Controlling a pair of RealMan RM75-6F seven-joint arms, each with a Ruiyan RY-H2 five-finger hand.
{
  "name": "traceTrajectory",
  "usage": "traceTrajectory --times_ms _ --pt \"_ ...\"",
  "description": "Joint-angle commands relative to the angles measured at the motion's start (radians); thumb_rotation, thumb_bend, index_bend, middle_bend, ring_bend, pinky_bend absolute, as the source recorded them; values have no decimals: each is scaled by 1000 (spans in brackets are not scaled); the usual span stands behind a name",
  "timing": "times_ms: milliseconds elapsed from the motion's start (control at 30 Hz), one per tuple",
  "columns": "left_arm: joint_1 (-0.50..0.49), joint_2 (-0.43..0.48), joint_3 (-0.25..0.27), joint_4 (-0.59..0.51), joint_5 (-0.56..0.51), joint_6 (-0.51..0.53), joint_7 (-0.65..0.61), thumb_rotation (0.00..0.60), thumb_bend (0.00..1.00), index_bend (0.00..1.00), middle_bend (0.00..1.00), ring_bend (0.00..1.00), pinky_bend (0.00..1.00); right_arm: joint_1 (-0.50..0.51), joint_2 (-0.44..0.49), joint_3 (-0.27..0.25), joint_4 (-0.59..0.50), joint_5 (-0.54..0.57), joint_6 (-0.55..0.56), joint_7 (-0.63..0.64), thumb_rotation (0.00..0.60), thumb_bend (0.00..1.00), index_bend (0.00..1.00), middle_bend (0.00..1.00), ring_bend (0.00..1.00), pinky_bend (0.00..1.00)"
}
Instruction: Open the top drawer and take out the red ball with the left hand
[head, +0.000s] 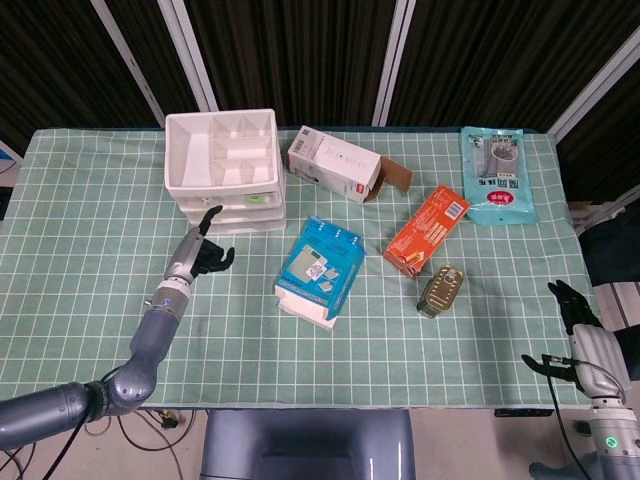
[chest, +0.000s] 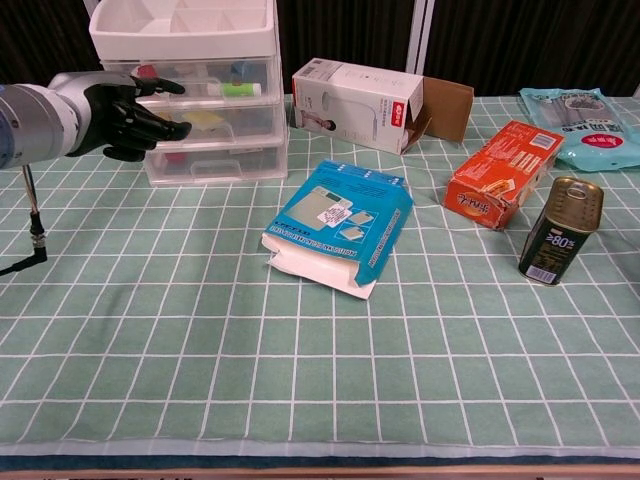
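Observation:
A white three-drawer unit (head: 223, 170) (chest: 190, 90) stands at the back left of the table, with its top drawer (chest: 215, 78) closed. Through the clear front a bit of the red ball (chest: 148, 71) shows at the drawer's left end, partly hidden by my fingers. My left hand (head: 200, 252) (chest: 125, 108) hovers just in front of the drawers' left side, fingers apart and holding nothing. I cannot tell if it touches the unit. My right hand (head: 582, 330) hangs off the table's near right corner, fingers spread and empty.
A white carton (head: 335, 165) (chest: 360, 92) with an open flap lies right of the drawers. A blue box (head: 320, 268) (chest: 340, 225) sits mid-table. Further right are an orange box (head: 427, 230) (chest: 503, 172), a tin (head: 441, 290) (chest: 562, 230) and a teal packet (head: 497, 175) (chest: 590, 125).

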Motion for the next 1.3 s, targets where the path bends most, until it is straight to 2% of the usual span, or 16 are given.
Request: traceTrajectory --times_ms 33,333,1300 --pt "-16 -16 1 20 -18 -10 -5 600 466 28 1000 987 1000 0 1 0 -1 1 -1 1 600 84 0 0 0 219" --pt "-60 -44 -16 73 -56 -43 -34 600 466 30 1000 990 1000 2 3 1 -3 7 -7 7 600 84 0 0 0 219" --pt "-110 -80 -28 132 -67 -80 -112 600 465 86 1000 992 1000 3 16 1 -22 25 -30 35 600 84 0 0 0 219"
